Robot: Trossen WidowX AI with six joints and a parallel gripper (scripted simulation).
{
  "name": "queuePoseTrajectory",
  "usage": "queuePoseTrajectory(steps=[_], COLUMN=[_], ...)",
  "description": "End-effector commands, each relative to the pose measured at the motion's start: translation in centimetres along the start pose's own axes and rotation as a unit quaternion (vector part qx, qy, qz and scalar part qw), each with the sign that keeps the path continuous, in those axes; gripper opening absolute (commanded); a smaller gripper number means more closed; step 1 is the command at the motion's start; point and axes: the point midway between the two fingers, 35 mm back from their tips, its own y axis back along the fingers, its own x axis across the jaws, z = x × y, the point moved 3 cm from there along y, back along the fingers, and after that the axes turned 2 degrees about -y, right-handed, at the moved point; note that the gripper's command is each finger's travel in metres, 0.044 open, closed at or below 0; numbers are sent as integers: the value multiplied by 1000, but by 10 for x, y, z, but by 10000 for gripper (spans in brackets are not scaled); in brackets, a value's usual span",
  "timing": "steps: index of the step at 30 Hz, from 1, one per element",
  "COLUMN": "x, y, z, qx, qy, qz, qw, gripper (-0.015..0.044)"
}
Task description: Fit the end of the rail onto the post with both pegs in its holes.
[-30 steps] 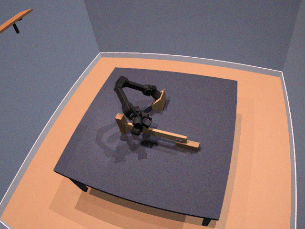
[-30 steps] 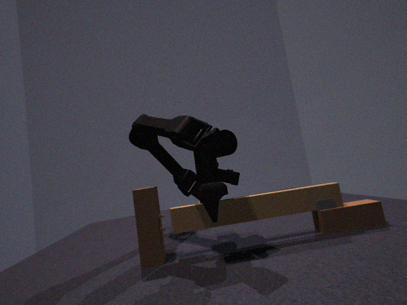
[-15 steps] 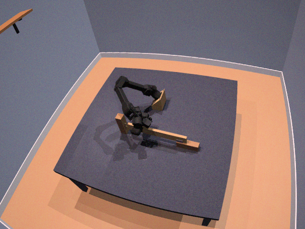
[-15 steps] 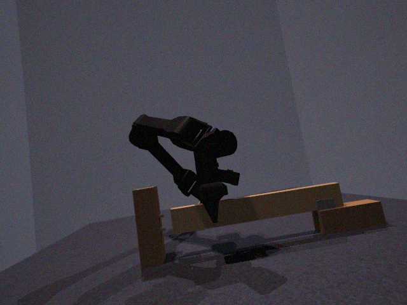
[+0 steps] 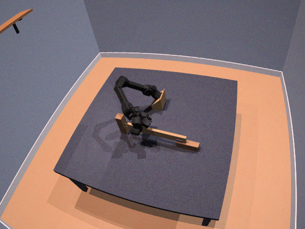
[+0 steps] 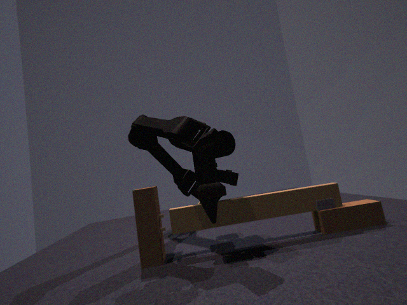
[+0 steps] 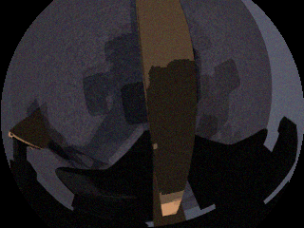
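Note:
The long wooden rail point(image 5: 167, 135) point(image 6: 273, 203) point(image 7: 166, 38) is held off the table at its near end and looks about level. Its far end sits in the bracket point(image 6: 324, 204) on the low footboard block point(image 5: 194, 145) point(image 6: 355, 215). My gripper point(image 5: 136, 131) point(image 6: 213, 219) point(image 7: 160, 133) is shut on the rail close to its near end. The upright post point(image 5: 120, 124) point(image 6: 147, 229) stands just beyond that end, with a small gap between. Two pegs, an upper peg point(image 6: 161, 215) and a lower peg point(image 6: 163, 229), point at the rail end, within its height. The holes are hidden.
An angled wooden piece point(image 5: 160, 101) point(image 7: 35, 129) stands on the dark table point(image 5: 147, 177) beside the arm's base. A wooden shelf point(image 5: 15, 19) is on the wall, away from the table.

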Motion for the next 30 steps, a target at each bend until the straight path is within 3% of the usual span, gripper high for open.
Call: queuePoseTrajectory(steps=[1, 30], x=[0, -1], y=[2, 2], z=[-1, -10], qx=[0, 0], qy=[3, 3], qz=[-2, -2], qw=[1000, 1000], gripper=[0, 0])
